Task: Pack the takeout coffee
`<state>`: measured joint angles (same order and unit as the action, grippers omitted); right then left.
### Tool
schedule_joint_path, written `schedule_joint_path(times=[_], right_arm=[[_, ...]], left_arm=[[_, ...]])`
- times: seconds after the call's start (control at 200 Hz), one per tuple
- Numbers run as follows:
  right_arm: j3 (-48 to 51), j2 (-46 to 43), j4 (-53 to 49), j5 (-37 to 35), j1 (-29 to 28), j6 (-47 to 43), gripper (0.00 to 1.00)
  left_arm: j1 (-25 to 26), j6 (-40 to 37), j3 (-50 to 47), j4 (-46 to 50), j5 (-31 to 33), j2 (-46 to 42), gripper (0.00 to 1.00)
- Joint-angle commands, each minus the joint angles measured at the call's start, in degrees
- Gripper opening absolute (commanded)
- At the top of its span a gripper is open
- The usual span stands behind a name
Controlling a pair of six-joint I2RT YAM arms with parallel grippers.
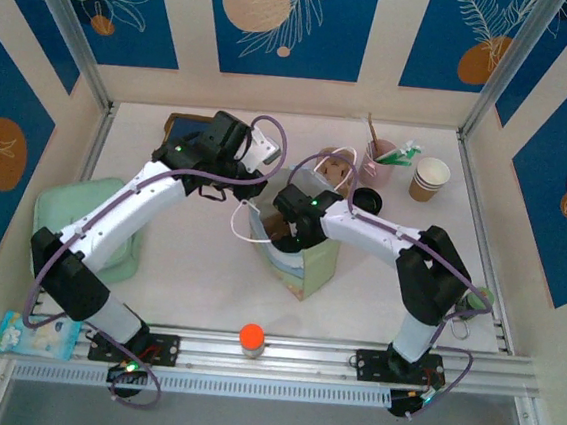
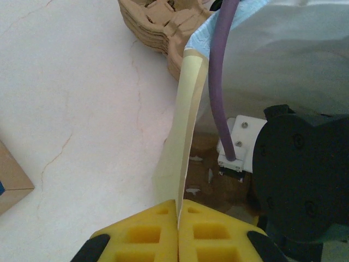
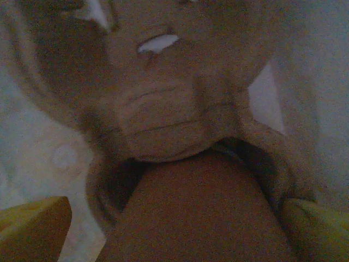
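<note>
My left claw (image 2: 178,229) is closed: the two yellow pads meet on the thin cream edge of the paper bag (image 2: 188,109) and pinch it between them. This edge goes up from the pads, and the white wall of the bag opens to the right of it. A purple cable (image 2: 218,82) hangs down in front of that wall, to the black body of my other arm. Behind the bag's edge a stack of cup carriers (image 2: 155,22) stands on the pale desk (image 2: 71,109).

My right claw (image 3: 174,229) is down inside the bag, and its jaws stand wide apart. A brown cup (image 3: 196,207) is between them. The left pad is a little apart from the cup; the right pad is just beside it, and in the dim light I cannot tell if it touches. Past the cup I see a moulded cardboard carrier (image 3: 163,109), which seems to go around the cup's base, with the bag's pale walls on both sides.

From above, the bag stands upright near the middle of the desk. Further back and to the right are a pink cup (image 1: 377,163) with sticks in it, some paper cups (image 1: 430,178) and a black lid (image 1: 367,200), all apart from the bag.
</note>
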<state>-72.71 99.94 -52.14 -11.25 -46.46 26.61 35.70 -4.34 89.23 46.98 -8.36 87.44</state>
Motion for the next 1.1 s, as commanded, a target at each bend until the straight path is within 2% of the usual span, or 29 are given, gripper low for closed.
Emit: schedule_joint_path(times=[0.0,0.315,0.495,0.69,0.871,1.091], right_arm=[[-3.8,-2.4,-4.6,4.2,-0.7,1.5,0.99],[-12.2,-5.4,-13.5,1.0,-1.8,2.9,0.99],[-17.5,-6.6,-17.2,0.0,-2.9,3.3,0.99],[-26.0,-6.3,-23.2,-2.8,-4.4,4.0,0.99],[-34.7,-5.1,-29.2,-4.7,-5.5,3.8,1.0],[-42.3,-5.3,-34.4,-7.1,-6.6,3.8,0.99]], left_arm=[[0.2,0.7,1.1,1.2,0.8,-1.7,0.08],[0.2,1.1,1.3,1.2,1.6,-2.7,0.14],[0.2,1.4,1.7,1.3,2.9,-3.2,0.26],[0.2,2.0,1.9,1.1,4.8,-3.6,0.49],[0.2,3.1,2.3,0.5,4.6,-4.9,0.6],[0.1,4.6,3.3,-0.7,3.7,-8.0,0.67]])
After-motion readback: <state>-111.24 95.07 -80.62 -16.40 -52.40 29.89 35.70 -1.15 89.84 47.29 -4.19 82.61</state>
